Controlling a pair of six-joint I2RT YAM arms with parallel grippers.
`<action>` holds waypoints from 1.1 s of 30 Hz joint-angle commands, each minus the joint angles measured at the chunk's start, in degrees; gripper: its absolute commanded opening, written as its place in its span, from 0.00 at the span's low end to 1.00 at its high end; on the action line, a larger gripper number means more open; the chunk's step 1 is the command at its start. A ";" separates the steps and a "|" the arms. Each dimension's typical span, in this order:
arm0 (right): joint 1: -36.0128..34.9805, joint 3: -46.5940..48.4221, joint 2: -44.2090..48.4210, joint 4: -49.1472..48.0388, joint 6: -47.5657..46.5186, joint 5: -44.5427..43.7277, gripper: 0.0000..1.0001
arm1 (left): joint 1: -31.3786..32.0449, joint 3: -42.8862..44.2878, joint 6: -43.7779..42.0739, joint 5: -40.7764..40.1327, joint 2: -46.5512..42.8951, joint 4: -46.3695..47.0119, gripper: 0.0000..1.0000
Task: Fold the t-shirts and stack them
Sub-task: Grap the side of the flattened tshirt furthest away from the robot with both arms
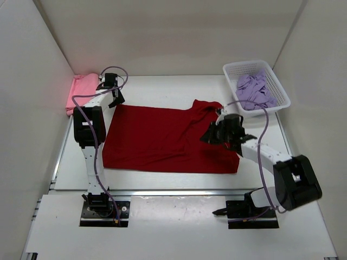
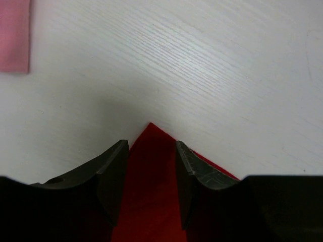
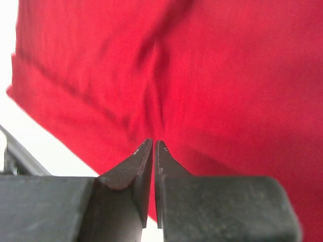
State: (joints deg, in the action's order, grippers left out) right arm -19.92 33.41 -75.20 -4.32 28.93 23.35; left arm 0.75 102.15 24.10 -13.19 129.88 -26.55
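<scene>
Red shirt (image 2: 151, 196) corner inside wide left claw (image 2: 151, 147), wrist-view only; right claw (image 3: 153, 143) narrow.

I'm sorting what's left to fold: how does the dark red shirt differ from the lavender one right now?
The dark red shirt lies spread out on the table; the lavender shirt sits crumpled in the white basket. Both grippers are at the dark red shirt, the left gripper open over its corner, the right gripper shut above its fabric; nothing touches the lavender shirt. Both are plain, soft and not yet folded.
</scene>
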 commanded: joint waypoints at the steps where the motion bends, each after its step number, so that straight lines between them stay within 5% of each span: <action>1: 2.25 13.39 -6.59 -2.74 -2.98 -5.41 0.06 | -0.67 1.92 -1.78 -1.23 -1.30 -1.67 0.52; 7: 7.17 32.56 -23.64 -1.04 -8.44 -12.53 0.08 | -3.13 -0.72 0.50 2.11 -3.05 0.44 0.52; 13: 7.36 63.04 -45.70 17.64 -15.11 -12.53 0.12 | -2.86 -7.31 2.01 3.87 -7.19 6.24 0.54; 17: 5.51 79.14 -55.83 25.83 -18.64 -15.97 0.24 | -2.42 -6.96 1.92 5.01 -8.06 6.42 0.54; 24: 2.08 93.32 -66.21 35.59 -22.68 -20.80 0.38 | -2.60 -6.70 3.33 7.39 -8.51 7.21 0.53; 33: -0.46 96.93 -70.87 39.03 -22.60 -25.72 0.13 | -2.07 -8.54 4.21 8.44 -9.65 8.70 0.53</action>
State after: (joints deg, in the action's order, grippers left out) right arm -19.68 127.81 -144.90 33.08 7.01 1.43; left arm -1.65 94.61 27.94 -6.15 126.02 -19.38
